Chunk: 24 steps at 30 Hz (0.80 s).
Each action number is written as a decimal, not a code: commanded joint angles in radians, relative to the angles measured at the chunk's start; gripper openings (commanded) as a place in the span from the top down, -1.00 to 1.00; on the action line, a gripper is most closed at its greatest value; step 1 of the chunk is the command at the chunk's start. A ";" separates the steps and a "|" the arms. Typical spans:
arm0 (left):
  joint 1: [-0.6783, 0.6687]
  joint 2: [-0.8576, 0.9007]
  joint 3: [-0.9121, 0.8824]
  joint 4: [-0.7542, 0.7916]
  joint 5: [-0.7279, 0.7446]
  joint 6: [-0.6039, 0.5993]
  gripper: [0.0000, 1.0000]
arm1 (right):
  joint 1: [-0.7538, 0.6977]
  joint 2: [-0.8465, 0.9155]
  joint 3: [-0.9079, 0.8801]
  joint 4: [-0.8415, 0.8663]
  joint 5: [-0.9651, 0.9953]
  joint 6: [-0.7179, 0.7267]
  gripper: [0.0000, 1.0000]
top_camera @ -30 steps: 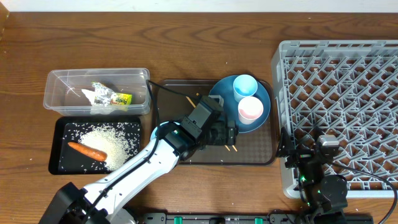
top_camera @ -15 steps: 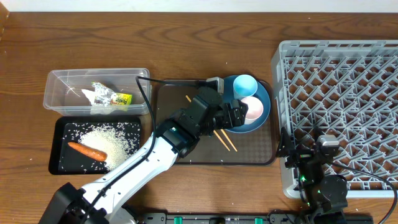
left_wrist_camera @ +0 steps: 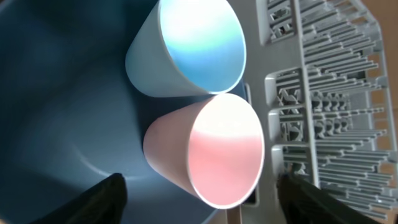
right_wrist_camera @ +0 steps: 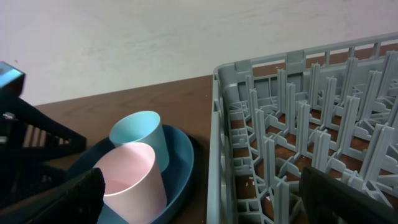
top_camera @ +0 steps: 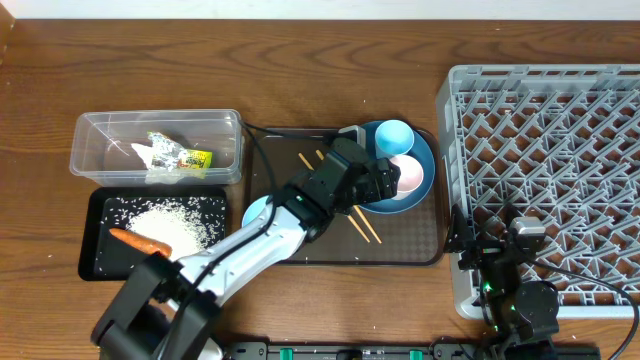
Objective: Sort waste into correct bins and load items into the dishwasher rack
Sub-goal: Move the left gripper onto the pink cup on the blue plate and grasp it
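On the blue plate (top_camera: 425, 170) the pinkish-white cup (top_camera: 407, 176) and the light blue cup (top_camera: 393, 133) stand side by side. My left gripper (top_camera: 384, 182) hovers at the plate's left side, open. In the left wrist view its fingers (left_wrist_camera: 104, 199) flank the pinkish cup (left_wrist_camera: 211, 149) without touching it, below the light blue cup (left_wrist_camera: 193, 50). Two chopsticks (top_camera: 360, 226) lie on the brown serving tray (top_camera: 400, 250). The grey rack (top_camera: 545, 150) fills the right. My right gripper (top_camera: 500, 240) is open at the rack's front left corner (right_wrist_camera: 249, 124). The right wrist view also shows both cups (right_wrist_camera: 134, 180).
The clear tub (top_camera: 100, 135) at the left holds the snack wrapper (top_camera: 188, 157) and white tissue (top_camera: 150, 152). In front of it, the black tray (top_camera: 95, 265) holds rice (top_camera: 178, 220) and the carrot (top_camera: 130, 240). My left arm (top_camera: 250, 250) crosses the serving tray's left front corner.
My left gripper has moved right from above the chopsticks to the plate's edge beside the pinkish cup, and its jaws have narrowed a little. The right arm has not moved.
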<state>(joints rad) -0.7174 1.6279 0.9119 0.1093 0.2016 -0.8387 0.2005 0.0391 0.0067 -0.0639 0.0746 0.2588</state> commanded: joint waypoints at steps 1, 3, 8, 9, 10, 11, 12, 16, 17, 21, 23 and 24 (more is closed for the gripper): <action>-0.010 0.030 0.026 0.010 -0.020 0.002 -0.58 | -0.001 0.001 -0.001 -0.004 0.000 -0.006 -0.99; -0.019 0.043 0.026 0.010 -0.021 0.002 -0.58 | -0.001 0.001 -0.001 -0.004 0.000 -0.006 -0.98; -0.035 0.069 0.026 0.040 -0.039 0.002 -0.57 | -0.001 0.001 -0.001 -0.004 0.000 -0.006 -0.98; -0.035 0.071 0.026 0.043 -0.039 0.002 -0.58 | -0.001 0.001 -0.001 -0.004 0.000 -0.006 -0.99; -0.036 0.073 0.026 0.042 -0.039 0.002 -0.57 | -0.001 0.001 -0.001 -0.004 0.000 -0.006 -0.99; -0.036 0.076 0.026 0.042 -0.039 0.002 -0.56 | -0.001 0.001 -0.001 -0.004 0.000 -0.006 -0.99; -0.036 0.080 0.026 0.042 -0.039 0.002 -0.54 | -0.001 0.001 -0.001 -0.004 0.000 -0.006 -0.99; -0.040 0.105 0.026 0.043 -0.069 0.002 -0.40 | -0.001 0.001 -0.001 -0.004 0.000 -0.006 -0.99; -0.041 0.108 0.026 0.043 -0.079 0.002 -0.40 | -0.001 0.001 -0.001 -0.004 0.000 -0.006 -0.98; -0.041 0.111 0.026 0.043 -0.108 0.002 -0.18 | -0.001 0.001 -0.001 -0.004 0.000 -0.006 -0.98; -0.041 0.112 0.026 0.042 -0.109 0.002 -0.11 | -0.001 0.001 -0.001 -0.004 0.000 -0.006 -0.99; -0.042 0.113 0.026 0.042 -0.109 0.002 -0.10 | -0.001 0.001 -0.001 -0.004 0.000 -0.006 -0.99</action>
<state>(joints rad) -0.7555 1.7325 0.9123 0.1501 0.1253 -0.8394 0.2005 0.0391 0.0067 -0.0639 0.0746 0.2588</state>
